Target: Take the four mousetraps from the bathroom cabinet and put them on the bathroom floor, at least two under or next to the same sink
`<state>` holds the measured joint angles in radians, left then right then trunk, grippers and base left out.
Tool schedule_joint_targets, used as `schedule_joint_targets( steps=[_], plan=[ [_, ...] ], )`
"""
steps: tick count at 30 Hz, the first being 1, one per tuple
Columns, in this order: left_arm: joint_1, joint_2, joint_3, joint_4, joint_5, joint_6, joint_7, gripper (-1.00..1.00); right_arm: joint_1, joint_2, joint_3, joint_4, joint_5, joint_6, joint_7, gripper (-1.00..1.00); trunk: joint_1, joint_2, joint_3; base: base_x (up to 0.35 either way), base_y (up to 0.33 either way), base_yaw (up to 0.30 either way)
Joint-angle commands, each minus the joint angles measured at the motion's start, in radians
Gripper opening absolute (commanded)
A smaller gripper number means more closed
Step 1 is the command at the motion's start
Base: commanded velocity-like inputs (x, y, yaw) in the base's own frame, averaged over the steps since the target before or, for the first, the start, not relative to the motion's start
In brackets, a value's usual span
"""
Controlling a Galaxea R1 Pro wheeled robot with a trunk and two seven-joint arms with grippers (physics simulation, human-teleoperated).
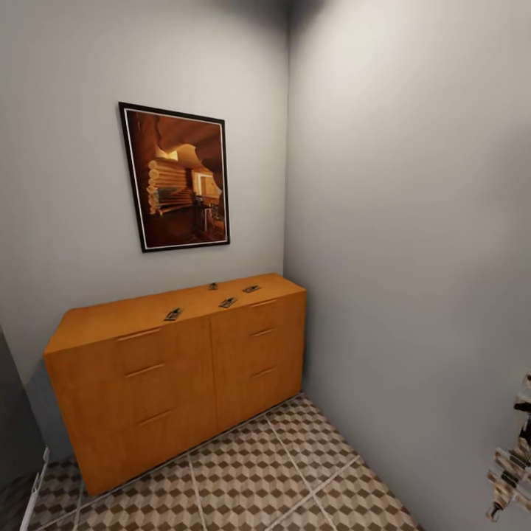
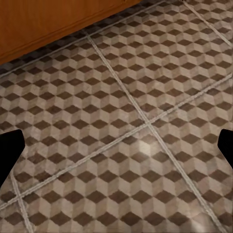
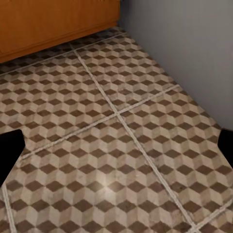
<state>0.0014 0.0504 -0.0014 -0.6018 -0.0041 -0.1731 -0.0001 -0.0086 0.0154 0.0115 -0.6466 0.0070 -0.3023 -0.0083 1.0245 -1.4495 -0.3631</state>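
The bathroom floor (image 2: 126,145) lies just beneath both sets of jaws, each spread wide and empty. All four mousetraps (image 1: 173,314) sit on top of the cabinet (image 1: 177,383), ahead and well above, the right arm (image 1: 512,464) nearer

Grey walls (image 1: 398,221) meeting in a corner, a dark-framed picture (image 1: 177,177) of a log cabin hung on the left one.

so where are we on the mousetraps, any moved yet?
None moved. All four mousetraps sit on top of the cabinet. Both wrist views show fingertips wide apart over bare floor, holding nothing. Left: approach, pick each, place all four on the tiles, two by the sink.
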Motion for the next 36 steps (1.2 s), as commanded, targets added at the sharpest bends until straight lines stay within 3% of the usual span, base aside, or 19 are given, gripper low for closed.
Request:
schedule_joint_targets(
  steps=[1, 11, 36],
  plan=[
    [0.000, 0.000, 0.000, -0.001, 0.000, -0.002, 0.000, 1.00, -0.001, 0.000, 0.001, 0.001, 0.001, -0.003, -0.001, 1.00, 0.001, 0.000, -0.001, 0.246, 0.000, 0.000],
    [0.000, 0.000, 0.000, -0.001, 0.000, -0.002, -0.001, 1.00, -0.001, 0.000, 0.001, 0.001, 0.001, -0.003, -0.001, 1.00, 0.001, 0.000, -0.001, 0.206, 0.000, 0.000],
    [0.000, 0.000, 0.000, 0.001, 0.000, -0.002, -0.001, 1.00, -0.001, 0.000, 0.001, 0.001, 0.001, -0.003, -0.001, 1.00, 0.001, 0.000, -0.001, 0.012, 0.000, 0.000]
  ],
)
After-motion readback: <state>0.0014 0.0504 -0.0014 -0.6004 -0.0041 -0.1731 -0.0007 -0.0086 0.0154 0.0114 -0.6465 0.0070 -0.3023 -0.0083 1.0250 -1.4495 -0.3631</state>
